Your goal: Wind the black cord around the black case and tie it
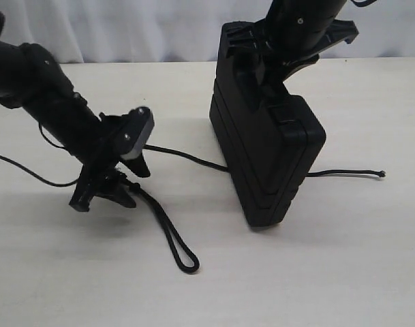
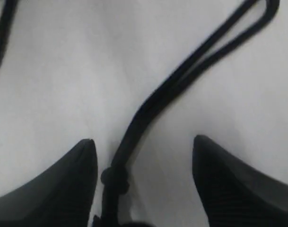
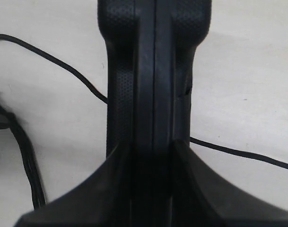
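Clamping the rigid black case (image 1: 268, 157) upright on the table (image 1: 343, 272) with right gripper (image 3: 150, 146) | left gripper (image 2: 144, 139) hovering, jaws apart, astride limp black cord (image 2: 148, 103) running past the case | knot (image 2: 114, 177) likely offering surest pinch

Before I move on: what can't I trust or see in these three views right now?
- Exterior view: the case hides whether the cord passes under or behind it.
- Left wrist view: blurred; past the knot the cord leaves the frame, so contact with the open left tool is unclear.
- Right wrist view: the case fills the middle, hiding the cord behind it and the right tool's grip faces.
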You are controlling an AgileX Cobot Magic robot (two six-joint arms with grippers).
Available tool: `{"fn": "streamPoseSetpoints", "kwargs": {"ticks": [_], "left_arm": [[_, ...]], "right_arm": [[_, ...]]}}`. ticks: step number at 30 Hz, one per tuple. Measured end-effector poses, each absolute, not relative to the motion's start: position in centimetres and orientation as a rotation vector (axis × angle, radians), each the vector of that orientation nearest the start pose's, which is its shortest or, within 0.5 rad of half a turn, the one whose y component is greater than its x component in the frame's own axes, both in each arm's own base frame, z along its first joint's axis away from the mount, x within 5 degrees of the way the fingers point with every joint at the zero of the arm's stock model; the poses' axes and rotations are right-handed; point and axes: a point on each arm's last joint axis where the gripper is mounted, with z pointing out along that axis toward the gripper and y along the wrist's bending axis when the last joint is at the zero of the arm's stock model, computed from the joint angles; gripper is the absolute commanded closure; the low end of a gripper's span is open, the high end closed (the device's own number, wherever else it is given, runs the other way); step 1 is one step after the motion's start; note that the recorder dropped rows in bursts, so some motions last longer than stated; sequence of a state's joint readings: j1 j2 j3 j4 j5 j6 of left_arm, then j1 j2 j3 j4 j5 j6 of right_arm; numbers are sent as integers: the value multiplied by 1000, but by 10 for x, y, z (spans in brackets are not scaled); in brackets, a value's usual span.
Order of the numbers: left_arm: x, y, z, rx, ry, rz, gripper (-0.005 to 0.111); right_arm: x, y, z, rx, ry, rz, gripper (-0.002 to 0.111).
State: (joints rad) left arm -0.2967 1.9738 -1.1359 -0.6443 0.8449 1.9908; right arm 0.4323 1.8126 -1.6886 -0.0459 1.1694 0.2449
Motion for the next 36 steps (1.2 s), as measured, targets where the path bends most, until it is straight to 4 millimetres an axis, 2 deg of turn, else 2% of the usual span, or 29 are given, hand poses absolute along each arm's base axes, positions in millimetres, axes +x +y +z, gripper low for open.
{"fn": "streamPoseSetpoints", "kwargs": {"ticks": [4,6,7,8,9,12,14,19,25,27,28,30,32,34,36], "left_arm": [[323,-144,122,-2914,-1744,209,52],[324,-144,117,-2945,-1717,107,54],[324,-144,116,-2953,-1725,77,63],[326,-145,116,-2956,-1774,49,67],[326,-146,116,-2953,-1804,53,77],[324,-151,116,-2893,-1973,160,90],[319,-153,113,-2867,-1953,251,87],[318,-153,106,-2849,-1932,274,63],[319,-152,105,-2854,-1931,239,64],[319,-149,106,-2840,-1907,193,77],[319,-148,106,-2820,-1913,174,88],[319,-145,105,-2740,-1982,152,101],[319,-145,105,-2705,-2025,157,107],[319,-147,106,-2660,-2103,210,107],[316,-153,105,-2553,-2242,340,107]], "right_arm": [[355,159,316,-275,2768,110,104],[355,159,316,-277,2767,110,104],[355,159,316,-277,2767,110,104],[355,159,316,-277,2767,110,104],[355,159,316,-277,2767,110,104],[355,159,316,-278,2767,109,104],[355,159,316,-281,2767,109,104],[355,159,316,-281,2767,109,104],[355,159,316,-289,2766,107,104],[355,159,316,-295,2765,106,104],[355,159,316,-294,2765,106,104],[355,159,316,-297,2765,106,104],[355,159,316,-297,2765,106,104],[355,159,316,-297,2765,106,104],[355,159,316,-301,2764,105,104]]}}
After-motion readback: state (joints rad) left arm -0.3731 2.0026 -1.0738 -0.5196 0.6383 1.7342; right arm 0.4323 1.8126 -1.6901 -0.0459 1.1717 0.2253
